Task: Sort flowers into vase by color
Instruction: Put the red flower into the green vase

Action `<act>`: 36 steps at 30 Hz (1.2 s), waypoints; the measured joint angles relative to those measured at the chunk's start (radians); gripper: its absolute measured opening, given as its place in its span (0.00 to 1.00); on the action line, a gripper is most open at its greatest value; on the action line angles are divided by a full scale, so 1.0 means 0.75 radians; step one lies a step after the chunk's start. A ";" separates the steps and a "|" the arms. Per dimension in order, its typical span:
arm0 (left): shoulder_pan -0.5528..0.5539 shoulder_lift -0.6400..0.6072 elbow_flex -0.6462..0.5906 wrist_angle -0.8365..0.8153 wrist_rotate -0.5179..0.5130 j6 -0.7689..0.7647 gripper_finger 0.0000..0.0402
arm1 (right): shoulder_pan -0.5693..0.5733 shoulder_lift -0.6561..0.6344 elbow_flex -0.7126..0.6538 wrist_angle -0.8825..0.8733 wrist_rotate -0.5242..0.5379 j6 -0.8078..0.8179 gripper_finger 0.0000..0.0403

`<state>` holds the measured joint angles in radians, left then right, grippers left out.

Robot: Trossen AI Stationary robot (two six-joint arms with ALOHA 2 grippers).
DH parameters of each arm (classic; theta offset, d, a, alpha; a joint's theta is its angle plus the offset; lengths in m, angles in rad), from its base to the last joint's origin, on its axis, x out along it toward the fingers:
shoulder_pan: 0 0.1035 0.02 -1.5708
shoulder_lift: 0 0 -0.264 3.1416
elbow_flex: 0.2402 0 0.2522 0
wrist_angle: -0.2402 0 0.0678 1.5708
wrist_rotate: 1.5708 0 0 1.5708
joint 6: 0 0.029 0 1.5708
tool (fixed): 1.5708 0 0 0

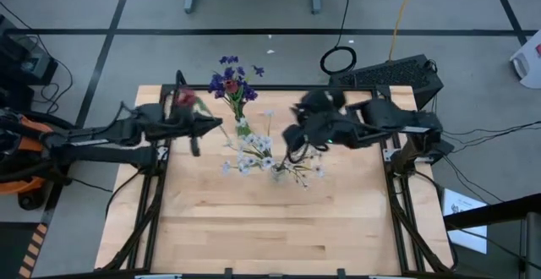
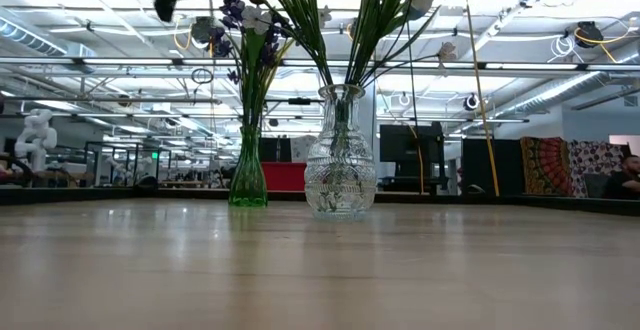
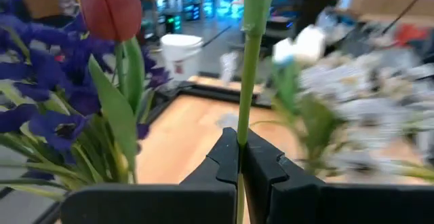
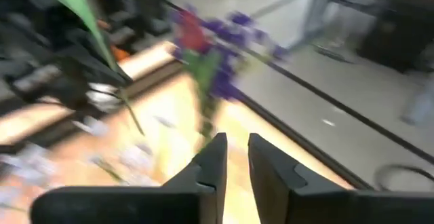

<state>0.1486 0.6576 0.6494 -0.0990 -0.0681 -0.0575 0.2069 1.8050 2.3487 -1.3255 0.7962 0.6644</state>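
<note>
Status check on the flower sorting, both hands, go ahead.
Left hand shut on a green flower stem, up by the purple bunch. Right hand empty, fingers slightly apart, above the white sprays. Nothing blocking the vases.

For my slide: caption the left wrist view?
Left gripper shut on a green flower stem, beside purple flowers and a red tulip.

Purple flowers with one dark red tulip bud standing upright in a slim green vase at the desk's far edge. White small-blossom sprays bunched in a clear glass vase just beside it. One green stem upright, pinched in the left tool.
</note>
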 joint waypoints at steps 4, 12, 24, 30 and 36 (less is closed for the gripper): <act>0.083 0.121 -0.004 0.089 -0.041 0.053 0.01 | 0.071 -0.048 -0.001 -0.302 0.107 0.230 0.08; 0.256 0.242 -0.004 0.156 -0.062 0.088 0.01 | 0.229 -0.237 -0.366 -0.313 0.193 0.479 0.03; 0.348 0.310 -0.133 0.446 0.014 0.059 0.01 | 0.340 -0.681 -1.187 0.109 0.198 0.935 0.00; 0.352 0.396 -0.134 0.460 0.015 0.053 0.01 | 0.334 -0.772 -1.308 0.270 0.199 0.878 0.00; 0.352 0.499 -0.134 0.489 0.015 0.056 0.01 | 0.334 -0.774 -1.308 0.289 0.197 0.840 0.00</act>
<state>0.4129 1.0319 0.5491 0.2681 -0.0570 -0.0158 0.4572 1.2243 1.3678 -1.1086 0.9436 1.2941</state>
